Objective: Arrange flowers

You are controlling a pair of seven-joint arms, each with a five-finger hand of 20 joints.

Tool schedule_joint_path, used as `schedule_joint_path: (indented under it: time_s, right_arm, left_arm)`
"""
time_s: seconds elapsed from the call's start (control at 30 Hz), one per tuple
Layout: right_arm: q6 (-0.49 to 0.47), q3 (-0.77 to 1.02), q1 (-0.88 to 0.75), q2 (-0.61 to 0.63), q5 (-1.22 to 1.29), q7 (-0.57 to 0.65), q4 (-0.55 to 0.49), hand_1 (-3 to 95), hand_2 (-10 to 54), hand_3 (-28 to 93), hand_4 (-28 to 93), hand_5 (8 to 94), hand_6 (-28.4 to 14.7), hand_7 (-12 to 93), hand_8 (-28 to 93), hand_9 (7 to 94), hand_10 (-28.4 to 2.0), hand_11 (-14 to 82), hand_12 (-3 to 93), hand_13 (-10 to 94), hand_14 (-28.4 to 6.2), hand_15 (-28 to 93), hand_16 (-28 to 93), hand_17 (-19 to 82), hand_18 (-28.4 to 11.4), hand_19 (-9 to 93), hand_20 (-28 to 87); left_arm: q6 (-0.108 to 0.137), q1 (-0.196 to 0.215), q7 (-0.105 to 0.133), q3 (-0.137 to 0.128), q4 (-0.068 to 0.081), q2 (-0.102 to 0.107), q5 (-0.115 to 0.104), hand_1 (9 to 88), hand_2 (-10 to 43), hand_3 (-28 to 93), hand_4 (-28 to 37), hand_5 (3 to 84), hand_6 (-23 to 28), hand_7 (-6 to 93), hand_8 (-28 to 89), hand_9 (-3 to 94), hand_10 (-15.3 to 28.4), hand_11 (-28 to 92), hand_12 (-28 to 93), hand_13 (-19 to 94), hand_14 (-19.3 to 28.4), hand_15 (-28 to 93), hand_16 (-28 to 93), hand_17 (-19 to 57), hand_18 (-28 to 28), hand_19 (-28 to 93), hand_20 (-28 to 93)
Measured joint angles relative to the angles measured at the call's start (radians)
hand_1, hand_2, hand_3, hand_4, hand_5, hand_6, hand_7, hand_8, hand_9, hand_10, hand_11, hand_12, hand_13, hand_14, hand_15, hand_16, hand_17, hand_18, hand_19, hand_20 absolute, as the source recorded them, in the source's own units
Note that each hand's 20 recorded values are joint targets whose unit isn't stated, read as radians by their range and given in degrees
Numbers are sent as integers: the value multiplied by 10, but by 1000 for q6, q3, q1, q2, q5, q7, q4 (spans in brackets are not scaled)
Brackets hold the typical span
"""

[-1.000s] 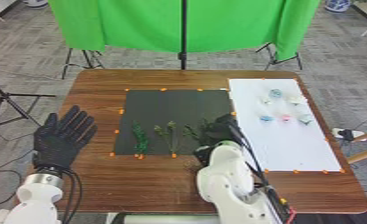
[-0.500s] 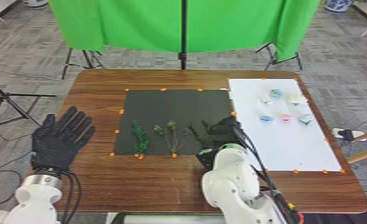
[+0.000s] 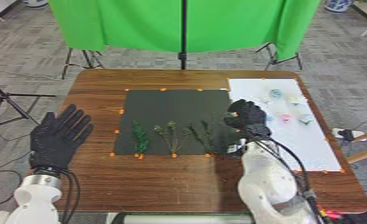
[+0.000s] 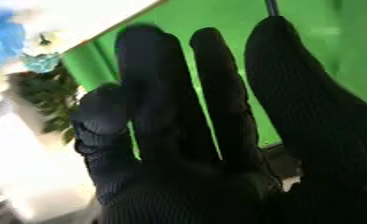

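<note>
In the head view the right hand (image 3: 247, 119) is over the seam between black mat and white sheet, open with nothing held. The right wrist view shows this hand (image 4: 175, 145) with extended fingers, near a blue flower (image 4: 0, 40) and a white flower (image 4: 43, 44). The left hand (image 3: 59, 142) is held open above the table, left of the mat. Three green sprigs lie apart on the mat: a dense one (image 3: 140, 138), a branching one (image 3: 171, 136) and a thin one (image 3: 203, 136). A pink flower (image 3: 286, 118) and a blue flower (image 3: 276, 93) are among several blooms on the sheet.
The black mat (image 3: 175, 107) and white sheet (image 3: 299, 152) lie side by side on the brown table (image 3: 162, 182), with orange tape bits along their edges. A green backdrop (image 3: 144, 25) hangs behind the table on stands.
The right hand has moved from above the mat's right part toward the flowers, to the right and farther forward. The thin sprig is less covered now. The left hand has barely shifted.
</note>
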Motion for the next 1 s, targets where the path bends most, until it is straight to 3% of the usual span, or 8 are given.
schedule_joint_path:
  time_s: [0.13,0.33,0.47,0.67,0.77,0.87,0.9,1.0]
  right_arm:
    - [-111,44,51,34,-18,15,32,441,-95,860,-282,529,-72,200,-128,510,-212,195,168,365,-204,624,150,258,-257,871,451]
    - [-124,38,119,87,-70,224,57,454,-95,866,-282,513,-77,193,-129,474,-212,192,164,314,-213,631,128,249,-256,866,470]
    - [-146,52,135,97,-97,182,83,499,-95,872,-281,503,-67,198,-134,473,-198,186,158,316,-208,621,117,246,-259,858,477]
    - [-315,79,132,104,-96,133,87,548,-95,868,-282,538,-43,202,-141,520,-170,181,158,362,-185,624,135,255,-255,857,501]
    - [-328,78,126,112,-96,133,95,545,-95,859,-282,548,-36,209,-141,527,-165,180,158,381,-174,619,140,274,-250,865,507]
    - [-307,75,125,119,-90,135,121,558,-95,821,-283,608,-23,237,-147,606,-148,224,178,440,-160,644,191,299,-244,881,516]
    - [-297,73,125,121,-90,137,132,576,-95,781,-283,637,-13,255,-150,654,-140,225,221,462,-149,629,261,312,-240,886,519]
    - [-232,57,125,129,-94,140,167,659,-95,637,-283,727,-7,325,9,801,-108,115,378,563,-112,566,400,332,-236,892,533]
  left_arm:
    - [0,0,2,3,0,-1,-10,272,124,745,-283,446,93,173,-108,371,159,221,108,273,170,439,-71,-68,163,391,142]
    - [16,3,2,2,-5,-3,-30,271,127,744,-283,449,94,176,-109,372,160,226,108,274,171,444,-72,-69,163,393,143]
    - [18,5,2,2,-6,-4,-37,271,127,744,-283,450,94,175,-109,373,161,227,108,274,171,446,-73,-69,163,393,143]
    - [18,5,2,3,-6,-5,-39,270,127,746,-283,449,93,176,-109,373,161,228,108,274,171,446,-74,-69,163,393,143]
    - [18,6,2,3,-6,-5,-39,269,126,747,-283,449,94,176,-109,373,161,228,107,274,171,446,-74,-69,162,393,143]
    - [18,3,0,3,-4,-5,-43,270,127,746,-283,450,93,175,-109,373,161,228,107,275,171,446,-74,-69,163,393,143]
    - [18,0,-1,4,-2,-5,-46,270,127,746,-283,451,93,176,-109,373,161,229,107,275,171,446,-75,-69,163,393,143]
    - [17,-14,-1,10,5,-5,-51,270,127,745,-283,451,94,177,-109,373,161,228,107,275,171,445,-75,-69,163,393,143]
